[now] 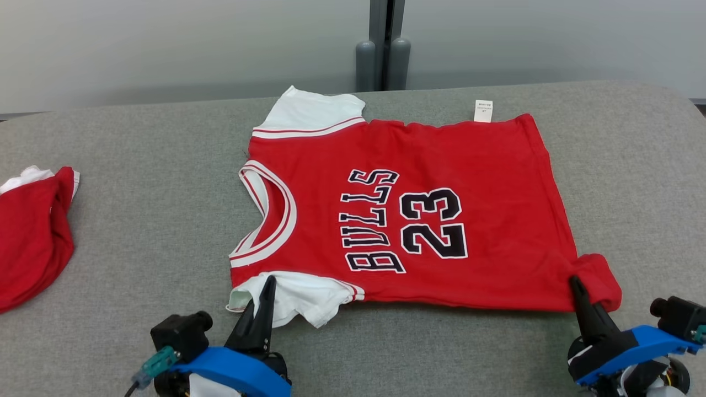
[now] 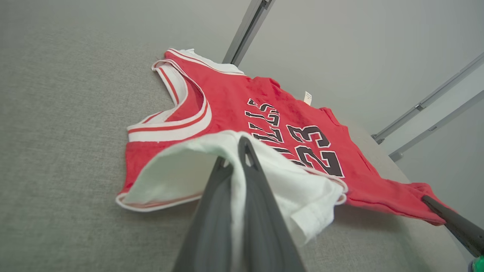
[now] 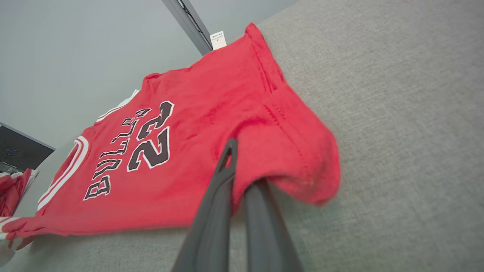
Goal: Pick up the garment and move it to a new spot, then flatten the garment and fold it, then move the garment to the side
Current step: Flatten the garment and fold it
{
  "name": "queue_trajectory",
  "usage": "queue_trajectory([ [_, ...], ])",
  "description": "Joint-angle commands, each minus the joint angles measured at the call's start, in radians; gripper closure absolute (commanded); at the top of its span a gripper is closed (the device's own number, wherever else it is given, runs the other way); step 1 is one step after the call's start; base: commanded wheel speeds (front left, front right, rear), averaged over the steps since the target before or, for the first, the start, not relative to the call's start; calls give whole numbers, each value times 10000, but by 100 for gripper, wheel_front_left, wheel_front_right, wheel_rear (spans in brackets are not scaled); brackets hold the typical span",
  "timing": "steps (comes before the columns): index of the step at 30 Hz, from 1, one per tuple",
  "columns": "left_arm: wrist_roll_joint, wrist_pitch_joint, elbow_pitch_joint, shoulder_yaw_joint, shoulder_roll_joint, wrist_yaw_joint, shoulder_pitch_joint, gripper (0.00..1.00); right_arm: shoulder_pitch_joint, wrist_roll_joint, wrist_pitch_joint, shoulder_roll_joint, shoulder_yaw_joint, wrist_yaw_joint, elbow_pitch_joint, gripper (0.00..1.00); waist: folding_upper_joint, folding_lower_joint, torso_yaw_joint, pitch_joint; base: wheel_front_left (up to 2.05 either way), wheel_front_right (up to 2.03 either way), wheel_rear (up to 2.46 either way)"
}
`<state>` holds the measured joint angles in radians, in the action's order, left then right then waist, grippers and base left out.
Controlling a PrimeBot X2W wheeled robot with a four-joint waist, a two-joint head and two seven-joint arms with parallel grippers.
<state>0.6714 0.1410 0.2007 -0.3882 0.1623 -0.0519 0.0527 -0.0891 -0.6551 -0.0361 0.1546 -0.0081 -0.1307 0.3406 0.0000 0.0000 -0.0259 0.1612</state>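
Overhead, second red garment far left, left fingers pinch white sleeve, right fingers pinch jersey hem

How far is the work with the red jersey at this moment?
Not done yet: the jersey lies spread nearly flat on the grey table. In hand: the left end effector is shut on the near white sleeve, the right end effector on the near hem corner. Left: no fold shows yet; afterwards it must go aside.
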Motion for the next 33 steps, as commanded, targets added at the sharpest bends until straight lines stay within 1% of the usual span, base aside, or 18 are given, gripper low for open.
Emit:
queue_trajectory([
  [1, -51, -50, 56, -5, 79, -35, 192, 100, -123, 78, 47, -39, -53, -1, 14, 100, 0, 0, -3, 17, 0, 0, 0],
  [6, -203, -320, 391, -139, 204, -178, 956, 100, -615, 401, 474, -129, -153, -3, 60, 100, 0, 0, -29, 218, 0, 0, 0],
  [13, -342, -697, 1064, -231, 448, -342, 2285, 100, -1501, 1011, 1063, -20, -167, -1, 340, 100, 0, 0, -114, 576, 0, 0, 0],
  [17, -475, -814, 1536, -332, 566, -465, 3016, 100, -2066, 1130, 1219, -24, -122, -1, 562, 99, 0, 0, -215, 862, 0, 0, 0],
  [18, -500, -821, 1685, -338, 605, -481, 3185, 100, -2225, 1191, 1239, -14, -74, -3, 617, 65, 0, 0, -242, 933, 0, 0, 0],
  [19, -522, -799, 1806, -347, 635, -502, 3329, 100, -2357, 1224, 1237, -9, -42, -3, 678, 0, 0, 0, -262, 996, 0, 0, 0],
  [21, -571, -659, 2056, -303, 677, -510, 3590, 13, -2615, 1263, 1107, 3, 36, -3, 783, 0, 0, 0, -306, 1096, 0, 0, 0],
  [22, -608, -596, 2180, -299, 691, -520, 3711, 0, -2702, 1272, 1057, 12, 86, -3, 852, 0, 0, 0, -322, 1127, 0, 0, 0],
  [27, -724, -147, 2728, -300, 664, -560, 4126, 0, -3036, 1233, 650, 124, 208, -3, 1120, 0, 0, 0, -297, 1171, 0, 0, 0],
  [31, -670, 245, 2996, -253, 628, -589, 4147, 0, -2874, 1230, 371, 349, 336, -3, 1283, 0, 0, 0, -211, 996, 0, 0, 0],
  [33, -666, 438, 3067, -226, 652, -531, 3953, 0, -2695, 1312, 215, 506, 383, -1, 1387, 0, 0, 0, -184, 859, 0, 0, 0],
])
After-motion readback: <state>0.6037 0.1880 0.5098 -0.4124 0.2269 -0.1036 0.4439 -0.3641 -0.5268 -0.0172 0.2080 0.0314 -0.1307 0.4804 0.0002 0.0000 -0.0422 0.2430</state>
